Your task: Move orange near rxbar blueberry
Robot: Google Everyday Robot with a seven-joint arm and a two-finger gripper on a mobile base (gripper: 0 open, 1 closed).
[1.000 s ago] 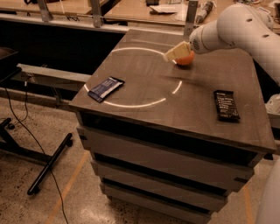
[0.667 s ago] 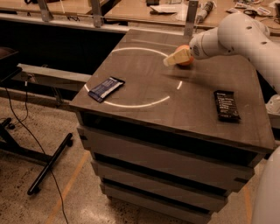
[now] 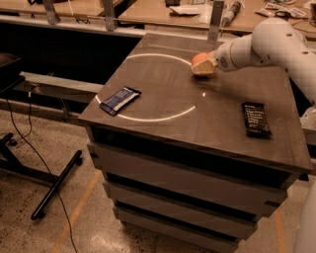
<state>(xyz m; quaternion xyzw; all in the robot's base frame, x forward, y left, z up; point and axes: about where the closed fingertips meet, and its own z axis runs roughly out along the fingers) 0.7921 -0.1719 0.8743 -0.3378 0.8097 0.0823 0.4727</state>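
The orange [image 3: 199,59] sits between the pale fingers [image 3: 203,69] of my gripper [image 3: 201,64] at the back middle of the brown table [image 3: 197,113]. The gripper is closing on the orange, which still rests on the table top. The white arm reaches in from the right. The rxbar blueberry [image 3: 120,100], a dark blue wrapper with a white patch, lies flat near the table's front left corner, well to the left and front of the gripper.
A black-wrapped bar with white lettering [image 3: 256,119] lies near the table's right edge. A white ring is reflected in the table top. Workbenches [image 3: 163,15] with metal posts stand behind. A black stand leg and cable [image 3: 54,185] lie on the floor at left.
My gripper has moved down and begun to close on the orange. The two bars have not moved.
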